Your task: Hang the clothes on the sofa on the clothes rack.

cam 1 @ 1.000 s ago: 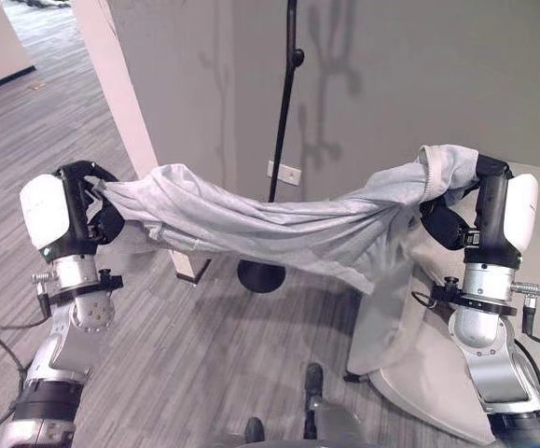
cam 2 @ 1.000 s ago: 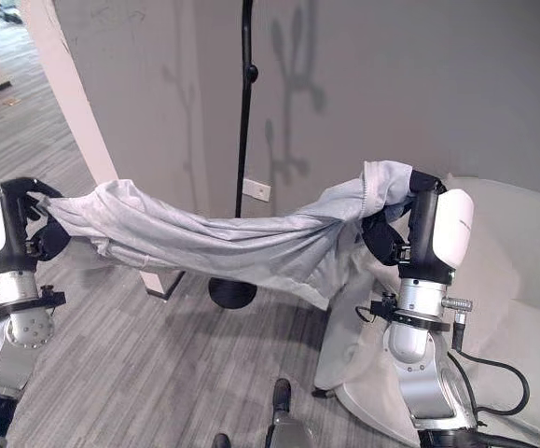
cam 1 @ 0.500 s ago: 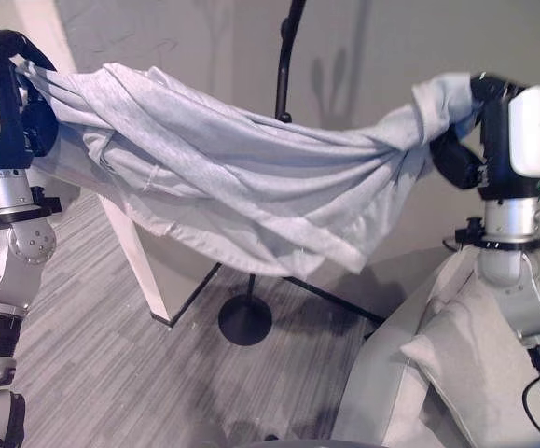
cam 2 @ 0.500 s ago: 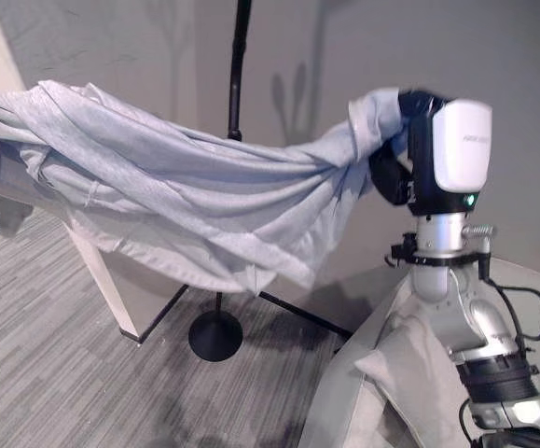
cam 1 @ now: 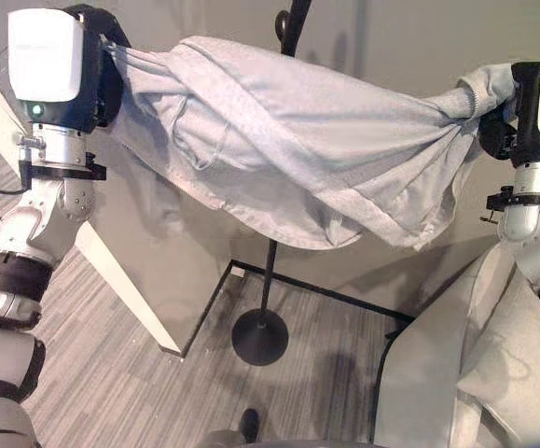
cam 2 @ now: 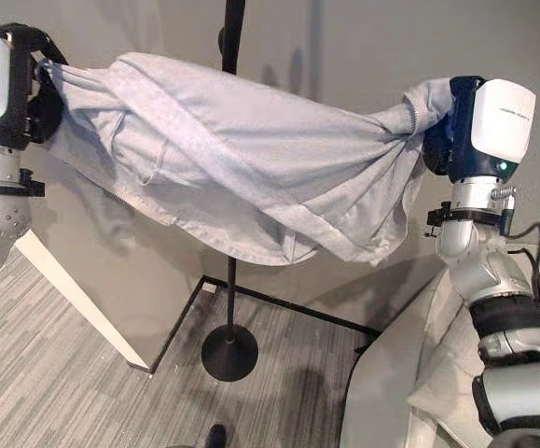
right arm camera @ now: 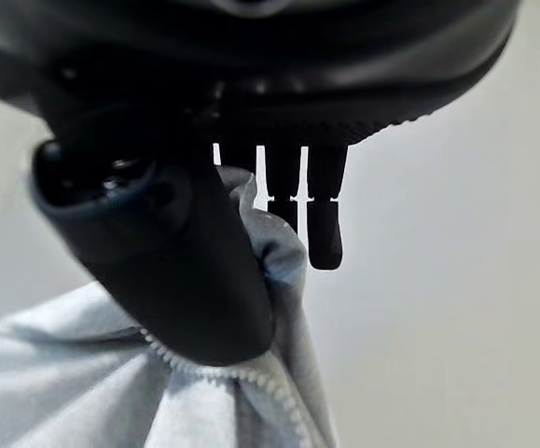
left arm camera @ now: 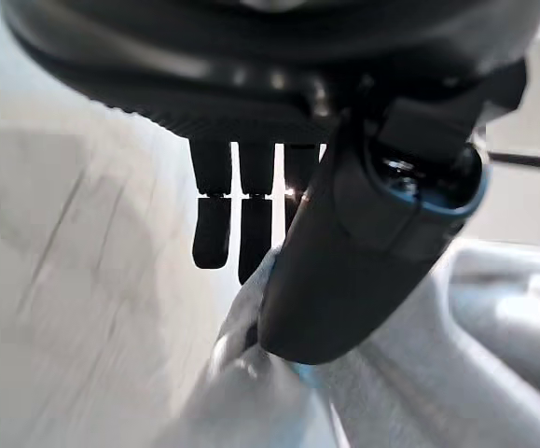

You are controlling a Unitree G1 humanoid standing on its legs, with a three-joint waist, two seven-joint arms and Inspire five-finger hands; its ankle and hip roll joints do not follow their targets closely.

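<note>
Both arms have lifted higher since a second ago, so the pale grey knit garment (cam 1: 288,149) now stretches between the left robot hand (cam 1: 102,65) and right robot hand (cam 2: 442,131), each pinching one end. It is held in front of the black metal clothes rack pole (cam 2: 229,28), clear of the light grey sofa (cam 1: 493,373) below the right robot hand; by my reading, only draping it over a hook and letting go remain.

Grey walls (cam 1: 409,37), striped grey carpet (cam 1: 111,373) — white slanted panel (cam 1: 111,280) leaning

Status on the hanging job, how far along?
Done: garment is off the sofa. In hand: left robot hand and right robot hand each pinch an end, holding it spread in front of the rack pole. Left: hang it on the rack and release.
</note>
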